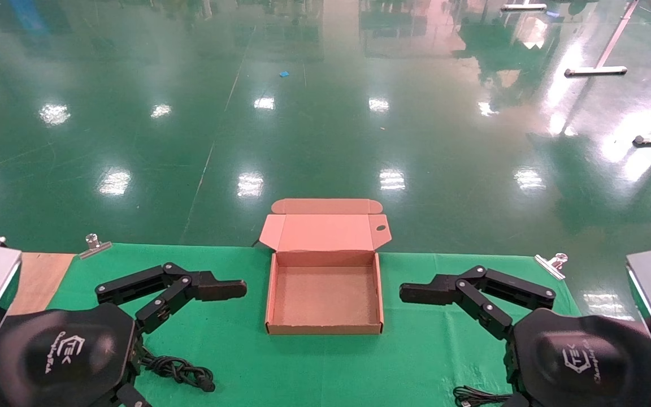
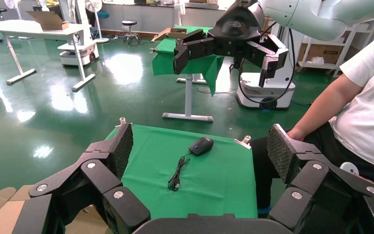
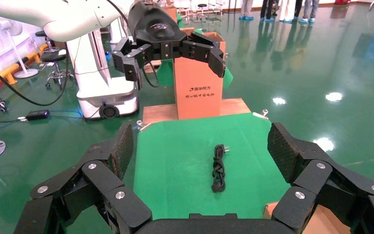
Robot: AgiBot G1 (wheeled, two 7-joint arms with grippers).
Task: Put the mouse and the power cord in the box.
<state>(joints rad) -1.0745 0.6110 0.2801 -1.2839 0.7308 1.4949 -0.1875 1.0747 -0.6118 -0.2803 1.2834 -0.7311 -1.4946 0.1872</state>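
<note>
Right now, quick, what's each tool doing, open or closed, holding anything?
Left tool: open, holding nothing, left of the box.
Right tool: open, holding nothing, right of the box.

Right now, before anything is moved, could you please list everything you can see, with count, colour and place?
the box: one, brown cardboard, lid open, nothing inside, middle of the table.
the power cord: one, black, looped, on the cloth at the robot's left.
the mouse: one, black, on the cloth at the robot's right, thin wire trailing.
cloth: one, green, covers the table.
clips: two, silver, far edge of the cloth.
carton: one, orange-brown, upright beyond the table's left end.
person: one, white shirt, beside the table's right end.
left end effector: open, left of the box.
right end effector: open, right of the box.
</note>
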